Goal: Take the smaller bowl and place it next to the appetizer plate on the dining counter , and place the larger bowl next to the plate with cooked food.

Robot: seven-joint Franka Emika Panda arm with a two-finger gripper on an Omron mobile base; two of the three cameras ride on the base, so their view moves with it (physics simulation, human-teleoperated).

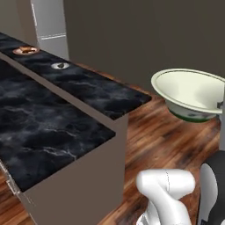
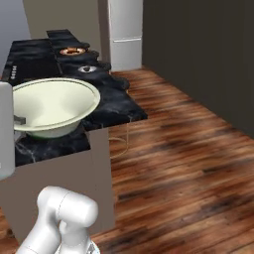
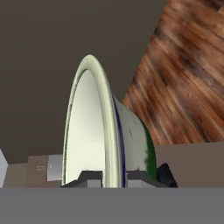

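Above the wooden floor (image 1: 162, 136), beside the black marbled dining surface (image 1: 88, 88), the claw (image 3: 114, 177) clenched the rim of the larger bowl (image 1: 191, 94), held aloft, tilted.

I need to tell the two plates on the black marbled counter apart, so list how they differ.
The orange-rimmed round plate carries browned food pieces; the small plain white plate carries one dark morsel. The orange-rimmed plate looks larger. It also sits farther along the black marbled dining counter, beyond the white plate. Both are round and lie flat on that counter.
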